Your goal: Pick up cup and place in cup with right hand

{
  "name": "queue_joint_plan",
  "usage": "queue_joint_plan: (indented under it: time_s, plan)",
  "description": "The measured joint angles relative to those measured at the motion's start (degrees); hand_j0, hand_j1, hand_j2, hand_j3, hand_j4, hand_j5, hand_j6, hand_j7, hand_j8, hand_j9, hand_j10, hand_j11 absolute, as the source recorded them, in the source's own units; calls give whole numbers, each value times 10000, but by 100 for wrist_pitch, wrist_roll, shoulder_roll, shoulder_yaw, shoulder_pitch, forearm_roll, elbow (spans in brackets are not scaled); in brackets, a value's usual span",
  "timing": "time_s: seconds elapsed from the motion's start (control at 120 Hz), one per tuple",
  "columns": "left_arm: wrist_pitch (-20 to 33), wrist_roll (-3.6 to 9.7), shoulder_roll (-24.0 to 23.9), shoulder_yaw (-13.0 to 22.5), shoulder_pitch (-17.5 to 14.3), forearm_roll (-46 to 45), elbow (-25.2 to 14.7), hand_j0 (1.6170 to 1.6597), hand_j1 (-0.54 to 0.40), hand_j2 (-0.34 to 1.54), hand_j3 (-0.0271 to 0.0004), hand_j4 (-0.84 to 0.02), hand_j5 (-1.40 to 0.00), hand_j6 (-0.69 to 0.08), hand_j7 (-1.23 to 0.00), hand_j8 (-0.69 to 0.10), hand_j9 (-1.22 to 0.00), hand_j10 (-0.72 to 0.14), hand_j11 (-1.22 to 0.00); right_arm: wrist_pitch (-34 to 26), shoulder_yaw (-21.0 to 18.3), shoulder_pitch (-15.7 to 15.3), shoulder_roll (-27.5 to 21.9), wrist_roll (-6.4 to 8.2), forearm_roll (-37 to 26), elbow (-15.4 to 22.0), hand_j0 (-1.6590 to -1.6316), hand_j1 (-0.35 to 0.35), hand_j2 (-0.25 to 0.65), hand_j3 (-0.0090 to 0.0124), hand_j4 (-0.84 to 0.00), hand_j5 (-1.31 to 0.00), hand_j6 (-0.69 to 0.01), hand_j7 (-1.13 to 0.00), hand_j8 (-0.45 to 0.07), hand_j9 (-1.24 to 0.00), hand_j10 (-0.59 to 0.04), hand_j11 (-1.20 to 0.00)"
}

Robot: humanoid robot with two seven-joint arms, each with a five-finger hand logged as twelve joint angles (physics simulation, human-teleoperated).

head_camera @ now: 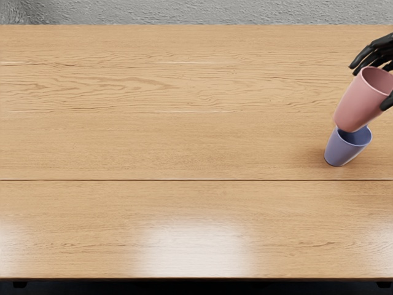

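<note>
My right hand (371,85) reaches in at the right edge of the head view, partly cut off by the picture. It holds the pink cup (356,106) between dark fingers behind the rim and a thumb at the cup's right side. The pink cup is raised, mouth up, with its base leaning toward the lower left. Below it the blue-violet cup (341,150) stands on the table, mouth up. The pink base overlaps the back of the blue rim in the picture; whether it is inside or only above cannot be told.
The wooden table (184,135) spans the picture, its front edge low in the frame and its back edge near the top. Behind it is a grey textured surface (184,12). Both cups are close to the picture's right edge.
</note>
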Motion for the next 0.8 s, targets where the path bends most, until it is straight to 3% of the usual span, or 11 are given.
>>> queue_joint_plan:
  time_s: [0.067,0.125,0.217,0.392,0.8]
  plan:
    - [0,0,0,0,-1,0,0,16581,3262,38,-1,-192,-248,-192,-247,-192,-247,-191,-247,44,-7,29,-69,-3,4,-7,-16565,929,1089,3,-4726,-6744,-4052,-6446,-2829,-6595,-3278,-6601]
    - [0,0,0,0,-4,0,1,16581,3263,39,-1,-192,-248,-192,-247,-192,-247,-191,-247,50,-28,37,-104,-3,-22,-25,-16557,880,793,-7,-4718,-6701,-3954,-6418,-2748,-6580,-3193,-6558]
    - [0,0,0,0,-1,0,0,16581,3261,40,-2,-192,-250,-192,-249,-192,-249,-191,-249,36,-57,21,-127,3,-152,-66,-16552,795,845,-3,-4752,-6588,-4098,-6382,-2893,-6497,-3343,-6464]
    - [0,0,0,0,-4,0,-1,16581,3260,40,-2,-193,-251,-194,-251,-193,-250,-193,-250,-77,-117,-55,-92,39,-408,-106,-16550,925,713,-6,-4742,-6549,-3862,-6354,-2641,-6482,-3159,-6450]
    - [0,0,0,0,-5,0,0,16581,3261,40,-2,-192,-250,-193,-249,-193,-249,-192,-249,-451,-272,-279,163,89,-643,-132,-16551,686,750,-3,-4829,-6414,-4269,-6336,-2976,-6387,-3494,-6387]
